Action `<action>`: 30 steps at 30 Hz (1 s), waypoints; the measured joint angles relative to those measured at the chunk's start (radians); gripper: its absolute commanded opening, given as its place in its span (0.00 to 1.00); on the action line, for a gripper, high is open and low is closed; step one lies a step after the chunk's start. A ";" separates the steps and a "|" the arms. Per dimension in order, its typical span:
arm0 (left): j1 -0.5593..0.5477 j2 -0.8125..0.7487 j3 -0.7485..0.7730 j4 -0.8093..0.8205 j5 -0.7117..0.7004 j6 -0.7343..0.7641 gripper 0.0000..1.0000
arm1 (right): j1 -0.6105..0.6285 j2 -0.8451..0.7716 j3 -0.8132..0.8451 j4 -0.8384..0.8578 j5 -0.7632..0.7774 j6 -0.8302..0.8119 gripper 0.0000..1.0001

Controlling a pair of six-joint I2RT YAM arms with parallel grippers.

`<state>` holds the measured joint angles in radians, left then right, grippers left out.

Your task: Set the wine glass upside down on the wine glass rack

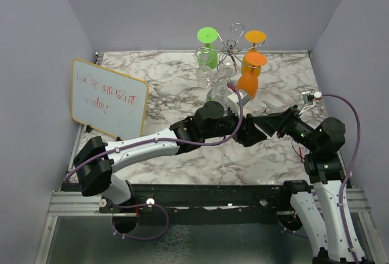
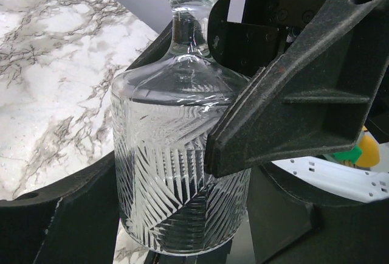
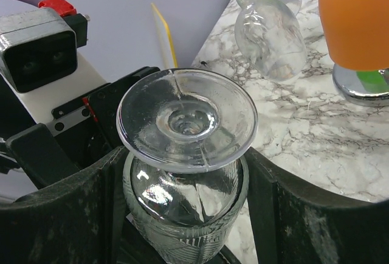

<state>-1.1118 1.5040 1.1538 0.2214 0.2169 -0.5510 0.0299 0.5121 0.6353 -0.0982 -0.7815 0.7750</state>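
A clear cut-glass wine glass (image 2: 176,173) is held foot up between both grippers above the middle of the marble table (image 1: 158,81). My left gripper (image 2: 182,209) has a finger against each side of its ribbed bowl. My right gripper (image 3: 182,215) is opening around the same bowl from the other side, the round foot (image 3: 187,120) facing its camera. One right finger (image 2: 292,93) crosses the left wrist view. In the top view the two grippers (image 1: 246,129) meet and hide the glass. The chrome wine glass rack (image 1: 234,48) stands just behind them.
Upside down on the rack hang a green glass (image 1: 207,48), two orange glasses (image 1: 250,72) and clear ones (image 3: 270,33). Its mirrored base (image 3: 358,87) sits close to the right gripper. A whiteboard (image 1: 109,98) leans at the table's left edge.
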 measured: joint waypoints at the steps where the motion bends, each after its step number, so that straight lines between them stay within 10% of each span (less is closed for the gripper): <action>1: 0.000 0.000 -0.003 0.004 0.000 0.003 0.07 | 0.000 0.000 0.002 -0.007 0.003 0.000 0.77; 30: 0.227 -0.406 -0.146 -0.056 -0.166 0.185 0.00 | 0.002 0.005 0.118 -0.068 0.239 0.121 0.84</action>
<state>-0.8845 1.0977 1.0073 0.1658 0.0509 -0.3664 0.0319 0.5171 0.7532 -0.1661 -0.5426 0.8959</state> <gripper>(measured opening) 0.688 0.866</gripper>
